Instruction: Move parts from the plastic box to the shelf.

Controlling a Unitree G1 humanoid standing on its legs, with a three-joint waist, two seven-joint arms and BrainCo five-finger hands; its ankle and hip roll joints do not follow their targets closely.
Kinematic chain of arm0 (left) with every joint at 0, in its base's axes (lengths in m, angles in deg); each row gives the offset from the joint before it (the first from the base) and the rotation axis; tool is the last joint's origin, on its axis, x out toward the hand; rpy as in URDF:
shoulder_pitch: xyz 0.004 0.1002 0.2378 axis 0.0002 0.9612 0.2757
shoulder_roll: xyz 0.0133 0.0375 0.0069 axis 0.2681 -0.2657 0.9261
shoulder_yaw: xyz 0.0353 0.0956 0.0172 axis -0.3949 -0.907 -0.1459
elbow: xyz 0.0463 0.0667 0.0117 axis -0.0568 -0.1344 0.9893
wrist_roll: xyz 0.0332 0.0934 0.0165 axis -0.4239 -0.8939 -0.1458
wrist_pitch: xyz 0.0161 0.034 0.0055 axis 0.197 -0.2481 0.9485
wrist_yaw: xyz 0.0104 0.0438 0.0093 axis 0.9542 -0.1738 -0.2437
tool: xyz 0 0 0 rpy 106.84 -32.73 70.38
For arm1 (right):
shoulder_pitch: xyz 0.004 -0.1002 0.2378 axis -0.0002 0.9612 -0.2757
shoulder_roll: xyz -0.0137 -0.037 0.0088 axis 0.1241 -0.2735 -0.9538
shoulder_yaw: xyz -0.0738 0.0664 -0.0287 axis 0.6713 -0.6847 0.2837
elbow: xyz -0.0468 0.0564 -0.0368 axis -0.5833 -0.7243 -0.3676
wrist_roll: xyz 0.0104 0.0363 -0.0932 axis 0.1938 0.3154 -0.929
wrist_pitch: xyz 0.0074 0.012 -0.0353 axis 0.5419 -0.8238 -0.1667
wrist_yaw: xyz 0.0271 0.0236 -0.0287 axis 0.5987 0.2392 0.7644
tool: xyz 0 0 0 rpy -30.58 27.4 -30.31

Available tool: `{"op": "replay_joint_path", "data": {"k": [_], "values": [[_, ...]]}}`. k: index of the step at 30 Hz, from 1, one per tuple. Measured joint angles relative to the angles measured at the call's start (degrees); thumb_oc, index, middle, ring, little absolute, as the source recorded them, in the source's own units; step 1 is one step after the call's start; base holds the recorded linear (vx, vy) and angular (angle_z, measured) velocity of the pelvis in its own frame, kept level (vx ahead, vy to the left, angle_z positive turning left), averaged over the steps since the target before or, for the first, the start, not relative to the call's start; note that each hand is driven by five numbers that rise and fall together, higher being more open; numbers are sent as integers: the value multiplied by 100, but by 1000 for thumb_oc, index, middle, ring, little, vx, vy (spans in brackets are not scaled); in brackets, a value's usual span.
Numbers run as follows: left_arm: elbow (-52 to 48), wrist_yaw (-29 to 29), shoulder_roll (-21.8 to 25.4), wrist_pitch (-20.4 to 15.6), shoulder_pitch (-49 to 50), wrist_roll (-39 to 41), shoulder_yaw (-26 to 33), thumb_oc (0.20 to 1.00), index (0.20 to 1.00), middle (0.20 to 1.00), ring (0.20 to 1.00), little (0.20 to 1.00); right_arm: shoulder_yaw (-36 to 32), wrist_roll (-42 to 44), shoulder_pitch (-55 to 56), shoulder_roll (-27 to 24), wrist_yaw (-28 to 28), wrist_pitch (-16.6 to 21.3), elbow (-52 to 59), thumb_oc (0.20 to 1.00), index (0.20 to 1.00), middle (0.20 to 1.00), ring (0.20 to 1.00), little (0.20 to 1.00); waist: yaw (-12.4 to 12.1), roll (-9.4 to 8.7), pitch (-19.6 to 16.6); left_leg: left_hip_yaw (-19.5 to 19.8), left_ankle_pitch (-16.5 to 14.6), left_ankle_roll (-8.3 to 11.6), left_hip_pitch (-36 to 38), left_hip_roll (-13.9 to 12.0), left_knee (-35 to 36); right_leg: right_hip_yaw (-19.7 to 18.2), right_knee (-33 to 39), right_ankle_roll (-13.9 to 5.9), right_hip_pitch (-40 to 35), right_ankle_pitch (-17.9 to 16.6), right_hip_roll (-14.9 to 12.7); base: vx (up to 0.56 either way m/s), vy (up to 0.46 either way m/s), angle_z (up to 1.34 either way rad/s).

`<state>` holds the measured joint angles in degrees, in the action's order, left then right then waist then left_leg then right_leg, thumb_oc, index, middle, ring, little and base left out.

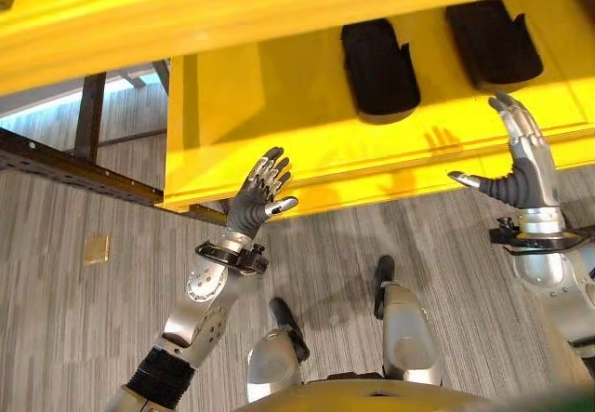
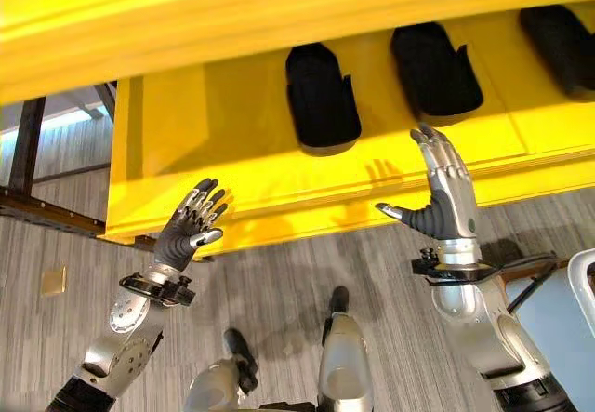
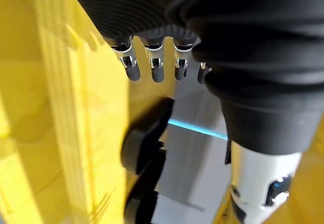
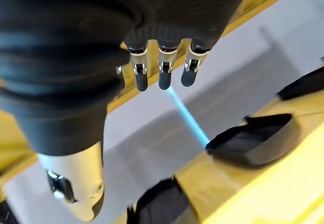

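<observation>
Black moulded parts lie in a row on the yellow shelf (image 1: 279, 105): one part (image 1: 378, 68) near the middle, another (image 1: 493, 42) to its right, and a third (image 2: 565, 45) further right. My left hand (image 1: 257, 192) is raised with straight fingers by the shelf's front edge, holding nothing. My right hand (image 1: 522, 161) is also up with fingers straight and thumb spread, in front of the shelf below the second part, empty. In the right wrist view a black part (image 4: 253, 140) rests on the yellow board past my fingers (image 4: 162, 70).
A second yellow shelf board (image 1: 139, 12) runs across above the lower one. A dark metal rack beam (image 1: 65, 166) crosses at the left over grey carpet floor. A small tan tag (image 1: 96, 247) lies on the floor. A pale blue box corner (image 2: 567, 324) shows at the lower right.
</observation>
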<state>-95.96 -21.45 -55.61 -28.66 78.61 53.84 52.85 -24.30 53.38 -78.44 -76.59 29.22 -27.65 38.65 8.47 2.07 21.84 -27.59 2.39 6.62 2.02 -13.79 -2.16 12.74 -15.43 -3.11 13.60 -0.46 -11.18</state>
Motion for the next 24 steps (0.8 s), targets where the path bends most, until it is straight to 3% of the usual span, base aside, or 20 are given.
{"op": "replay_joint_path", "data": {"k": [4, 10, 15, 20, 22, 24], "values": [[-7, -56, 1, -85, 501, 20, 168, 1000, 1000, 1000, 1000, 1000, -154, 549, 658, 11, 142, 183, -203, 1000, 1000, 1000, 1000, 1000, -82, -65, -286, 2, -1, -17, 136, 26, 114, 15, 205, -59, -200, -63, 12, -20, 88, 3], [8, -473, 5, -90, 1493, 109, 329, 1000, 1000, 1000, 1000, 1000, -201, 2588, 1558, 1078, 425, 60, -1064, 1000, 1000, 1000, 1000, 1000, -172, -407, -874, -1, 12, -64, 332, 190, 397, 90, 677, -279, -548, -212, -56, -37, 124, 7], [109, -1099, 115, -76, 1299, -145, 238, 1000, 1000, 1000, 1000, 1000, -313, 3583, 1284, 1811, 371, -457, -2284, 1000, 1000, 1000, 1000, 1000, -197, -552, -940, -20, -34, -136, 379, 397, 412, 154, 1316, -415, -889, -613, -184, -107, 217, 4], [237, -1617, 475, 52, 869, -527, -204, 1000, 1000, 1000, 1000, 1000, -337, 3674, 1060, 1999, 204, -651, -3068, 1000, 1000, 1000, 1000, 1000, -158, -652, -899, -139, -157, -211, 364, 590, 315, 139, 1647, -539, -1002, -877, -361, -83, 207, -6], [241, -1650, 483, 85, 824, -536, -206, 1000, 1000, 1000, 1000, 1000, -332, 3648, 1036, 2045, 116, -663, -3089, 1000, 1000, 1000, 1000, 1000, -129, -785, -808, -311, -255, -205, 431, 656, 233, 60, 1771, -550, -993, -1132, -405, -115, 132, -45], [253, -1572, 503, 81, 900, -563, -163, 1000, 1000, 1000, 1000, 1000, -326, 3534, 856, 2053, 80, -711, -3077, 1000, 1000, 1000, 1000, 1000, -172, -868, -654, -641, -410, -213, 542, 619, 104, 321, 1813, -529, -845, -1655, -273, -119, 70, -119]]}}
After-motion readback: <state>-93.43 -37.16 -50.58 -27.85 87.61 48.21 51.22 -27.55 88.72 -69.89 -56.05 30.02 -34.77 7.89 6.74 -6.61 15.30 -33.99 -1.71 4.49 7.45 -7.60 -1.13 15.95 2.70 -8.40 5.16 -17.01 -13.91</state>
